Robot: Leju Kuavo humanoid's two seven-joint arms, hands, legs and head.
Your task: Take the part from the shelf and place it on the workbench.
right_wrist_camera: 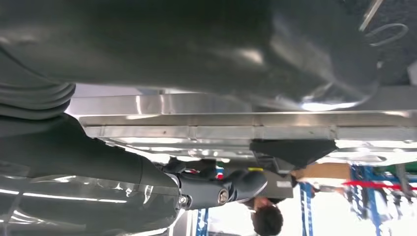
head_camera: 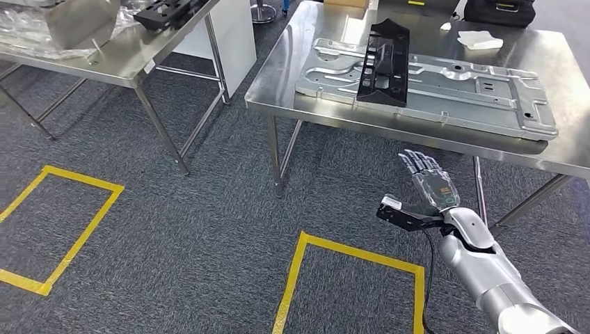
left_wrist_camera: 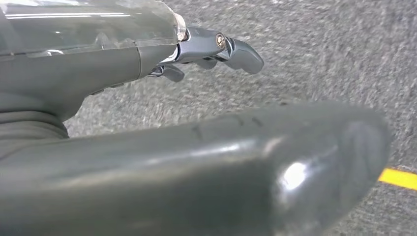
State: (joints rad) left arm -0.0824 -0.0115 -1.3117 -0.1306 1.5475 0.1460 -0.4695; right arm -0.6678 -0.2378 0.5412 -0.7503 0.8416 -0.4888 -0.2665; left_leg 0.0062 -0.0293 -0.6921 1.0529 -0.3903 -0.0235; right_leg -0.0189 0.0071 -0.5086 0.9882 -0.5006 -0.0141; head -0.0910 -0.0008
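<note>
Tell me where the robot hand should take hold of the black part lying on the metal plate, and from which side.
Likely by its near end. The black part lies lengthwise across the metal plate on the workbench, its wider near end close to the table's front edge. The right robot hand, open in front of that edge, could come from the robot's side and close across the part's long sides.

**Part on workbench: position and condition**

The black part point(head_camera: 383, 64) is a long, narrow plastic moulding with ribbed openings along its length and a wider, flared end toward the bottom of the frame. It sits in the upper centre of the head view, lying lengthwise across a flat grey metal panel point(head_camera: 452, 94), tilted slightly off vertical in the frame. The panel lies flat on the steel workbench point(head_camera: 278, 87) at upper right. Nothing grips the part.
</note>
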